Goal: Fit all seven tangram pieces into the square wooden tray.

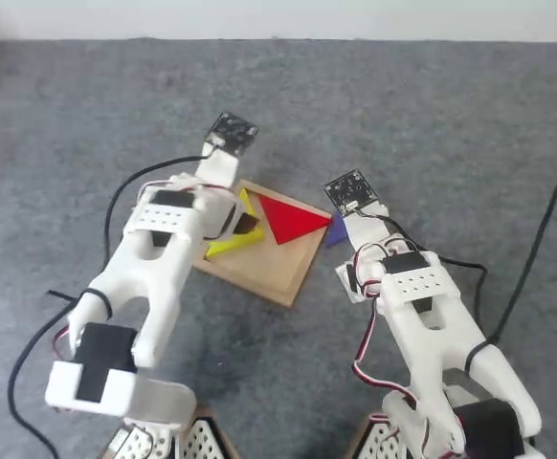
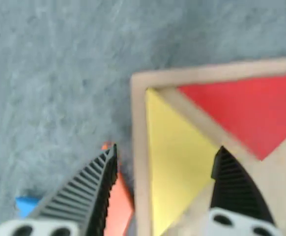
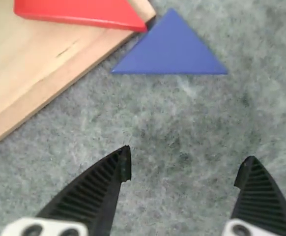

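Right gripper (image 3: pixel 188 155): ribbed black jaws wide apart, empty, over the grey felt-like mat (image 3: pixel 192 118). Beyond it, a flat blue triangle (image 3: pixel 175 49) lies just outside the square wooden tray (image 3: pixel 44 64), by its corner. Left gripper (image 2: pixel 166 149): jaws likewise spread, holding nothing, straddling the tray rim (outer finger above an orange piece (image 2: pixel 121 201), possibly touching). Inside the tray: yellow triangle (image 2: pixel 175 167), then red triangle (image 2: pixel 251 108).

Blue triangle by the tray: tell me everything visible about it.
The blue triangle is a flat, plain-coloured piece lying on the grey carpet just outside a corner of the wooden tray, beside the tip of the red triangle. Nothing holds it; the open right gripper hangs apart from it.
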Robot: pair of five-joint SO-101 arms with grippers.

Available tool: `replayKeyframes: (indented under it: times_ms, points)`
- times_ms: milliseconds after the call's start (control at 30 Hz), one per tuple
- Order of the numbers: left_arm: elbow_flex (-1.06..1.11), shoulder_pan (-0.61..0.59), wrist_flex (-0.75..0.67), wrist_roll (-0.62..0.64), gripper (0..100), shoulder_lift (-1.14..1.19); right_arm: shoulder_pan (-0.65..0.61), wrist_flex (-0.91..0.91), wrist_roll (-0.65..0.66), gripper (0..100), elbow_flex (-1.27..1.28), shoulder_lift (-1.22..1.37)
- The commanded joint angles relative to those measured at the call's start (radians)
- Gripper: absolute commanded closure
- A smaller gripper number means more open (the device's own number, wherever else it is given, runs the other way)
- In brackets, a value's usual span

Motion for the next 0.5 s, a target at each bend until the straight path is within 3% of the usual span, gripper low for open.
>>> replayKeyframes:
  times_ms: [0, 300, 467]
  points:
    - [-0.084, 0.083, -0.017, 0.069, 70, -0.055, 0.008, -0.013, -0.008, 66.3, -0.064, -0.002]
    - [-0.091, 0.167, -0.052, 0.071, 70, -0.046, 0.084, 0.001, -0.078, 66.3, -0.094, -0.015]
    - [-0.134, 0.164, -0.074, 0.046, 70, 0.118, 0.174, 0.035, -0.160, 66.3, -0.110, -0.082]
